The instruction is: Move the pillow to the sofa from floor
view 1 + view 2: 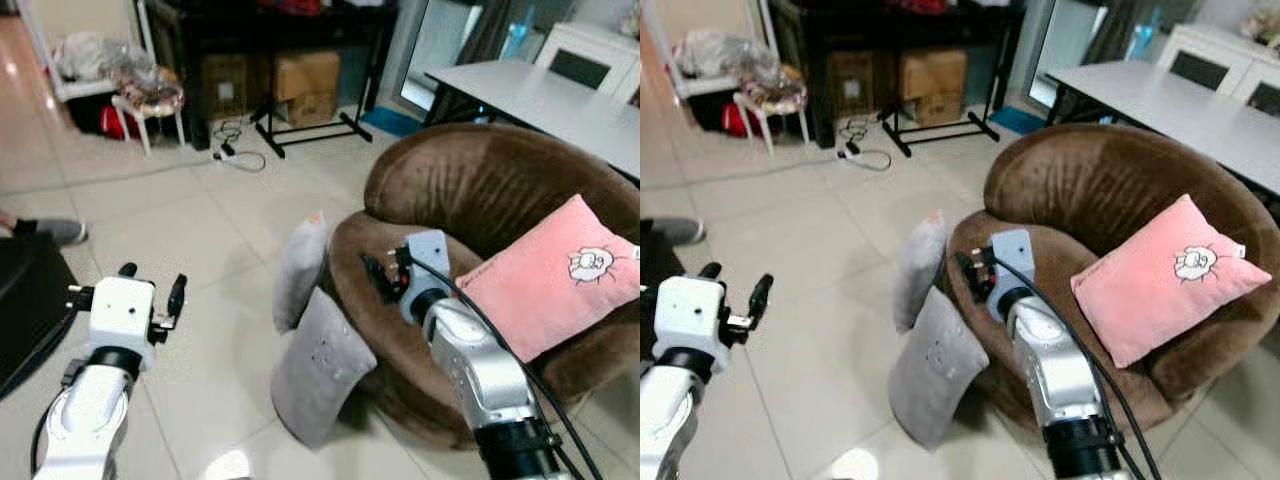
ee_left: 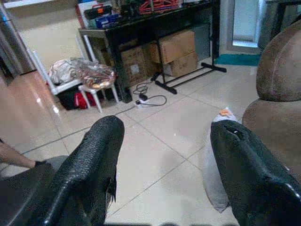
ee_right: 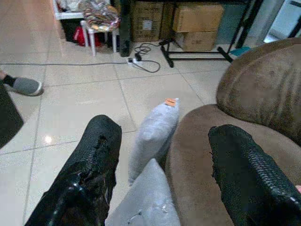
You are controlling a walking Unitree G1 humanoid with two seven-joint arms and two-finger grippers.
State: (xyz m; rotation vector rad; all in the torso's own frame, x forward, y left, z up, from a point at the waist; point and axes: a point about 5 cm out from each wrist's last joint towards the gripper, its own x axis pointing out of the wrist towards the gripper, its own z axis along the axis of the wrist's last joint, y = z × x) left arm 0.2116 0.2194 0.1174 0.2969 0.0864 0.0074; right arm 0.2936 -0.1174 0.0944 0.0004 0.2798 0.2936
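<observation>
Floor: pale shiny tiles, across the left and middle of the frame.
Sofa: big, round and brown, at the right of the frame.
Worktop: long and grey, in the upper right of the frame, behind the sofa.
Pink pillow: lies on the sofa seat, leaning on the backrest, with a small cartoon sheep on it.
Front grey pillow: stands tilted on the floor at the lower middle of the frame, leaning on the sofa's base.
Back grey pillow: stands upright on the floor just behind the front one, touching the sofa's side, with an orange tag on top.
Boxes: brown cardboard, under the dark shelf at the top middle.
Stool: small and white, upper left, with a bundle on it.
Foot: a person's grey slipper at the left edge.
Right gripper: raised over the sofa's front edge, above the grey pillows; jaws wide, holding nothing.
Left gripper: raised over the floor at the lower left, well apart from the pillows; jaws wide, holding nothing.
</observation>
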